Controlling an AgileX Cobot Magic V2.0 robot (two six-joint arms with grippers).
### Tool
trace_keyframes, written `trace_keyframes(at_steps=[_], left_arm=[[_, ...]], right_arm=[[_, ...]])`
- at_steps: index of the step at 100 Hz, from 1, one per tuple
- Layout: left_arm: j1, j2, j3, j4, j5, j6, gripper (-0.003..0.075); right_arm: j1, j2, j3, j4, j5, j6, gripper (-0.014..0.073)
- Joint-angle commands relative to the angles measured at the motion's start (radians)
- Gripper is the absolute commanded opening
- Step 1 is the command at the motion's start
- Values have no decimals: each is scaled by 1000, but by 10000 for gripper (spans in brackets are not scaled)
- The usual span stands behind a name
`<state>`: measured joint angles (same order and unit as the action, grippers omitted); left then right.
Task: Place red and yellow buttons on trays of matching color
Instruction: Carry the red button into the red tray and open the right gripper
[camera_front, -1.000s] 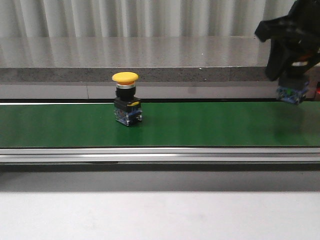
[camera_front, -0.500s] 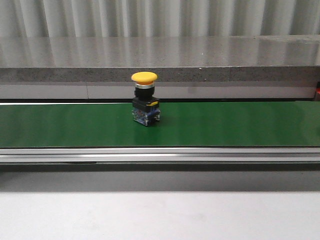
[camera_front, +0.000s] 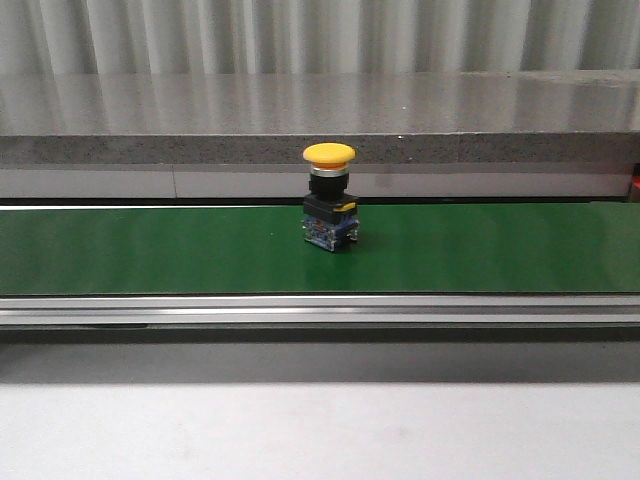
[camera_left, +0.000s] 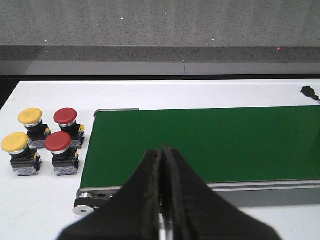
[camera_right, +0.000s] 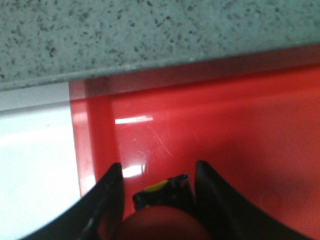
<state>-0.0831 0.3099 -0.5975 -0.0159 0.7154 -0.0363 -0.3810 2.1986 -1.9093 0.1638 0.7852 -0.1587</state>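
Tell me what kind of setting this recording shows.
Probably a mock sorting line in a lab or workshop: a green conveyor belt carries a yellow button, spare buttons wait beside it, and a red tray takes sorted ones.

Belt open — button midway.

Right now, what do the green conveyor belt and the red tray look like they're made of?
The green conveyor belt looks like matte rubber or PVC: flat, even colour with only a faint sheen. The red tray appears to be glossy hard plastic, judging by its bright glare patches and fine scratches.
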Motion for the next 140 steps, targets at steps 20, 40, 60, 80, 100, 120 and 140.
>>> trace_keyframes(at_steps=[20,40,60,80,100,120,140], left_arm=[[-8,9,-23,-12,-79,-1,-20],[-8,9,-23,-12,-79,-1,-20],[-8,9,-23,-12,-79,-1,-20],[-8,9,-23,-12,-79,-1,-20],[-8,9,-23,-12,-79,-1,-20],[-8,9,-23,-12,-79,-1,-20],[-8,9,-23,-12,-79,-1,-20]], right_arm=[[-5,-8,-39,17,-82,-2,217],[-5,6,-39,23,-88,-2,279],[-5,3,-39,25,-80,-2,576],[-5,-35,-39,25,-45,-2,624],[-2,-160,-39,25,-15,-18,624],[29,-326,-14,51,52,-87,624],[100,-500,149,54,87,-114,624]])
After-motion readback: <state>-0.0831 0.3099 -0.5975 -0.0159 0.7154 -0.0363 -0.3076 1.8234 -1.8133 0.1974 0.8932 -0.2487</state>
